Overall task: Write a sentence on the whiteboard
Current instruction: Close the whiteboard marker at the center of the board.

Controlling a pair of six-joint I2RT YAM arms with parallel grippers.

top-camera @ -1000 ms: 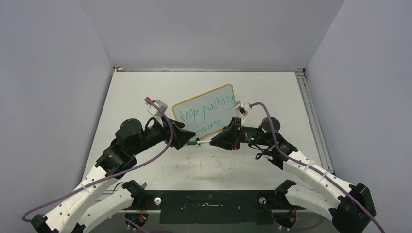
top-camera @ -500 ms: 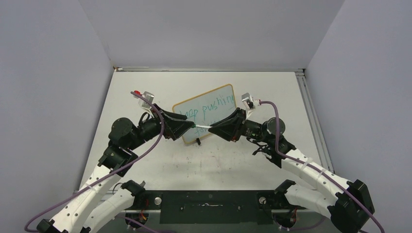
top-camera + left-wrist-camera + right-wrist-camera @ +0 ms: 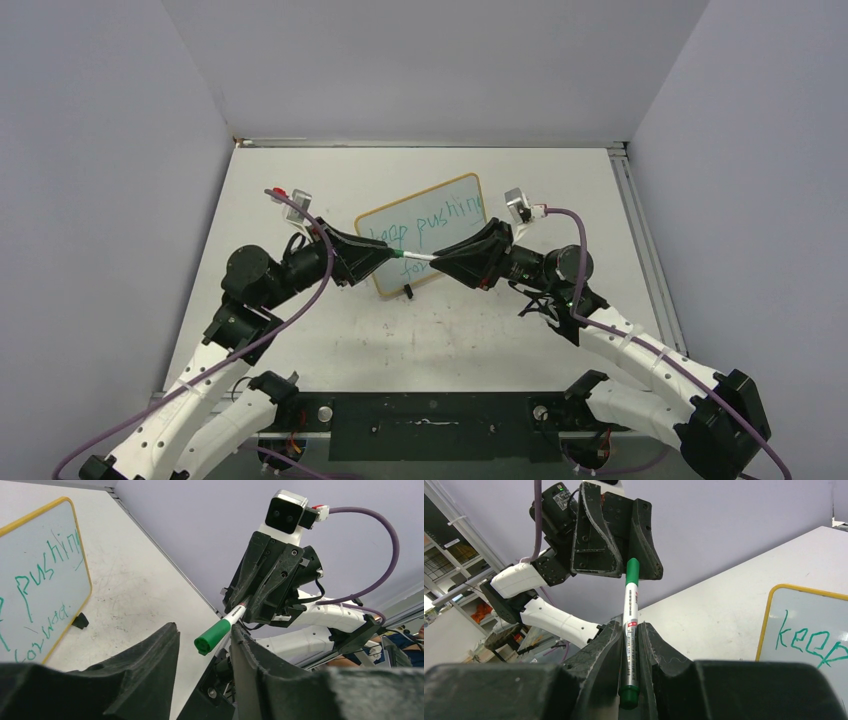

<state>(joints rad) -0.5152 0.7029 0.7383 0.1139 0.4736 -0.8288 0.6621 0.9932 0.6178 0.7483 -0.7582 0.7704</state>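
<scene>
The whiteboard (image 3: 432, 212) lies askew at mid table, its sentence (image 3: 447, 220) in teal-green marker partly hidden by both grippers. In front of it my right gripper (image 3: 452, 262) is shut on the silver barrel of a green-capped marker (image 3: 418, 257), seen close up in the right wrist view as the marker (image 3: 629, 611) in my right gripper (image 3: 631, 624). The marker's green cap (image 3: 213, 635) lies between the fingers of my left gripper (image 3: 204, 626), against the right finger with a gap on the left side. "keep" (image 3: 808, 643) shows on the whiteboard (image 3: 796, 611).
The scuffed white tabletop (image 3: 470, 330) carries faint reddish smudges. A black clip sits at the board's edge. A metal rail (image 3: 640, 240) runs along the table's right edge, and grey walls enclose the back and sides.
Both grippers have lifted a little higher in front of the board, carrying the marker up. My left jaws have narrowed around the green cap.
</scene>
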